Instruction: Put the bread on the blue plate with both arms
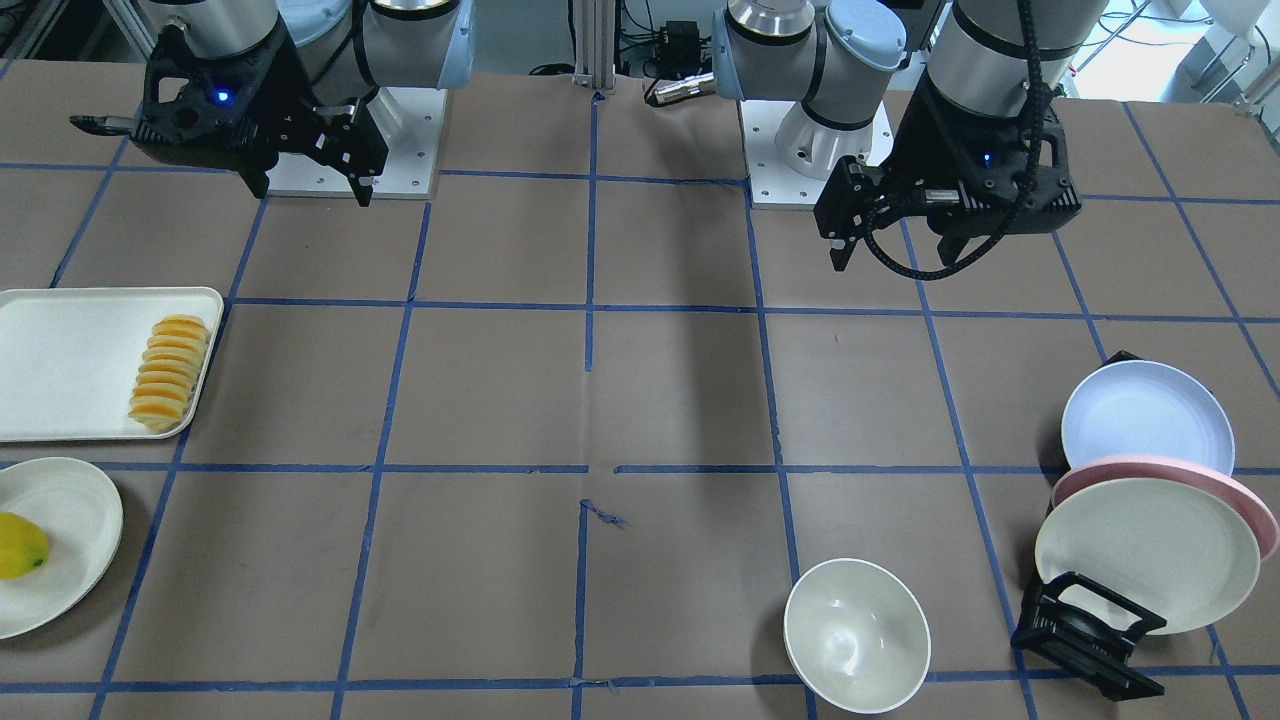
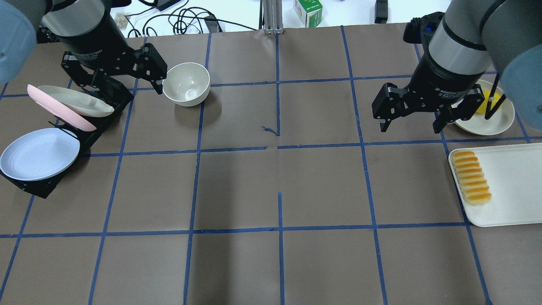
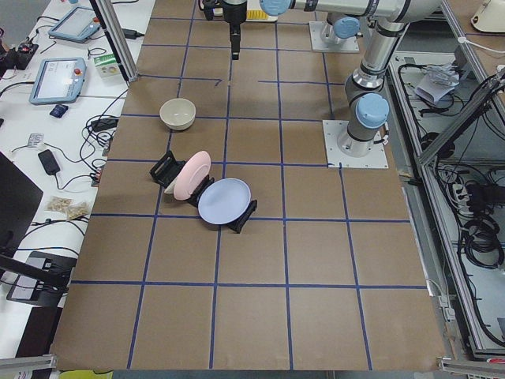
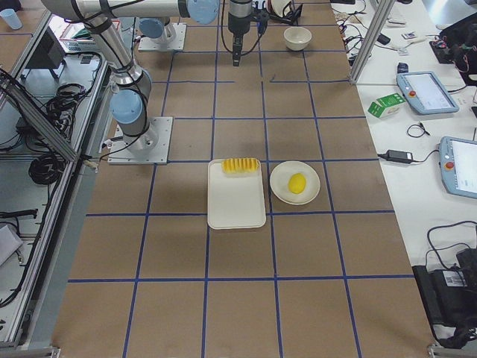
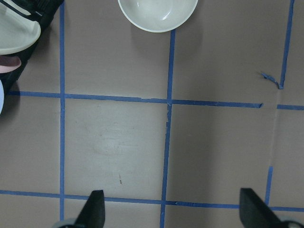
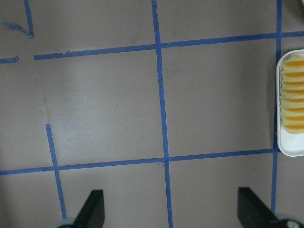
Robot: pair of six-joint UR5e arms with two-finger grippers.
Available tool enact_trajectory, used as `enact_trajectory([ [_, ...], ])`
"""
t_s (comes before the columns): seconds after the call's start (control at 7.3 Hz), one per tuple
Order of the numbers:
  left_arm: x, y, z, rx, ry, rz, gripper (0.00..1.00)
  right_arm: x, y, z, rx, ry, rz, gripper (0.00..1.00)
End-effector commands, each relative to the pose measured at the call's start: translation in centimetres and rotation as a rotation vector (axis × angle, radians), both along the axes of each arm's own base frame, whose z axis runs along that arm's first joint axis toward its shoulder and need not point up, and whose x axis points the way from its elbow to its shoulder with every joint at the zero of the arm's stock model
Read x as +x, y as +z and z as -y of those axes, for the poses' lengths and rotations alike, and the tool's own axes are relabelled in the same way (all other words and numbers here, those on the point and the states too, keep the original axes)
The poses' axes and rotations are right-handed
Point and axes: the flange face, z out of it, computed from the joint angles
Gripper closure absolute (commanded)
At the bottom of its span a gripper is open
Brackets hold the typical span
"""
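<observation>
The bread [image 1: 168,372], a ridged orange-yellow loaf, lies along the inner edge of a white tray [image 1: 70,360] on my right side; it also shows in the overhead view [image 2: 471,178] and at the right edge of the right wrist view [image 6: 292,99]. The blue plate [image 1: 1147,417] leans in a black dish rack on my left side, also visible in the overhead view [image 2: 40,153]. My left gripper [image 2: 120,82] hangs open and empty above the table near the rack. My right gripper [image 2: 410,127] hangs open and empty, left of the tray and apart from the bread.
The rack [image 1: 1085,630] also holds a pink plate [image 1: 1262,515] and a cream plate [image 1: 1145,550]. A white bowl [image 2: 186,84] stands beside the rack. A cream plate [image 1: 70,540] with a yellow fruit [image 1: 20,545] sits beyond the tray. Blue tape lines grid the brown table.
</observation>
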Motion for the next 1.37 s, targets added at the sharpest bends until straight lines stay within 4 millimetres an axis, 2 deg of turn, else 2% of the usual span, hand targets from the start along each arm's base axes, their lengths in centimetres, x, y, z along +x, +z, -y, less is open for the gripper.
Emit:
enact_trajectory([
  [0.0, 0.0, 0.0, 0.0, -0.001, 0.000, 0.001, 0.00, 0.1, 1.0, -1.2, -0.027, 0.004, -0.005, 0.00],
  [0.27, 0.4, 0.3, -1.0, 0.001, 0.003, 0.010, 0.00, 0.0, 1.0, -1.2, -0.029, 0.007, -0.018, 0.00],
  [0.41, 2.9, 0.7, -1.3, 0.001, 0.053, 0.010, 0.00, -0.3, 0.1, -1.0, -0.007, 0.017, -0.021, 0.00],
  [0.55, 7.2, 1.7, -1.2, -0.019, 0.142, 0.012, 0.00, -1.7, -2.7, -0.9, 0.043, 0.030, -0.042, 0.00],
  [0.68, 11.8, 2.5, -1.6, -0.031, 0.234, 0.037, 0.00, -4.7, -6.1, -1.0, 0.107, -0.039, -0.036, 0.00],
  [0.82, 17.4, 1.8, -2.0, -0.014, 0.321, 0.041, 0.00, -9.2, -8.8, -1.0, 0.136, -0.145, -0.025, 0.00],
  [0.96, 24.6, 0.2, -2.8, 0.017, 0.353, 0.032, 0.00, -12.7, -10.3, -0.5, 0.091, -0.124, -0.024, 0.00],
  [1.1, 33.9, -2.4, -4.6, 0.031, 0.452, 0.015, 0.00, -15.4, -12.0, -0.5, 0.062, -0.055, -0.026, 0.00],
  [1.23, 40.1, -6.5, -5.7, 0.004, 0.527, -0.003, 0.00, -18.0, -13.3, -0.5, 0.064, -0.059, -0.050, 0.00],
])
